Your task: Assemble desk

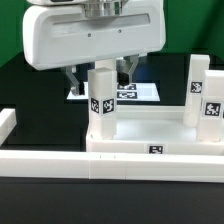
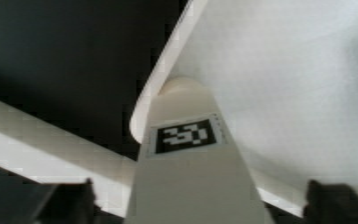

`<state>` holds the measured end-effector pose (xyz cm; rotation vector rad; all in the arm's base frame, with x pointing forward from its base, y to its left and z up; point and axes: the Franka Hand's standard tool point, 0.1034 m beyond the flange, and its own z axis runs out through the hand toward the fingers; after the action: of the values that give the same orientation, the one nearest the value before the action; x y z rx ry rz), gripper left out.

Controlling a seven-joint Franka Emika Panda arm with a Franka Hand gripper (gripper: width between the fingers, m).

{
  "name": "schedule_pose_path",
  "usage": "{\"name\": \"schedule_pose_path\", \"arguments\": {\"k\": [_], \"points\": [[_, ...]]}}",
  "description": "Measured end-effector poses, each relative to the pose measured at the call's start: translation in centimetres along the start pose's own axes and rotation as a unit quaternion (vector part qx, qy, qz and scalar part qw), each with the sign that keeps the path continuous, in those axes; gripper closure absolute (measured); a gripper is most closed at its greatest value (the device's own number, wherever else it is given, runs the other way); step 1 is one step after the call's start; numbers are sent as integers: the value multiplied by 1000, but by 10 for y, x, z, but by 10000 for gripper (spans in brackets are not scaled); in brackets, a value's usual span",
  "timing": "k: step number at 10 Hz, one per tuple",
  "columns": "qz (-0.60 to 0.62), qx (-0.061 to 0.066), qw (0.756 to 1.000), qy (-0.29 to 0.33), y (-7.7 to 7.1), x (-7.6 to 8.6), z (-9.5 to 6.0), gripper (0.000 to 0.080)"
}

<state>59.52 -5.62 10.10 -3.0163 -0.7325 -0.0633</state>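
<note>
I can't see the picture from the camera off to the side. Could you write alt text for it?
A white robot gripper hangs over an upright white desk leg, its dark fingers on either side of the leg's top. The leg stands on the white tabletop; a second leg stands toward the exterior view's right.

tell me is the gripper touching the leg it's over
No. In the exterior view the gripper straddles the leg top; in the wrist view the fingers flank the leg, without contact.
</note>
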Motion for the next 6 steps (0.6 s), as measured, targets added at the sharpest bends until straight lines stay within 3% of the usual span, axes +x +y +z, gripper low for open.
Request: {"name": "schedule_pose_path", "arguments": {"k": [1,2,3,6], "points": [[0,0,1000,0,0,0,0,409],[0,0,1000,0,0,0,0,409],[3,0,1000,0,0,0,0,511],[40,2,999,2,0,0,0,511]]}}
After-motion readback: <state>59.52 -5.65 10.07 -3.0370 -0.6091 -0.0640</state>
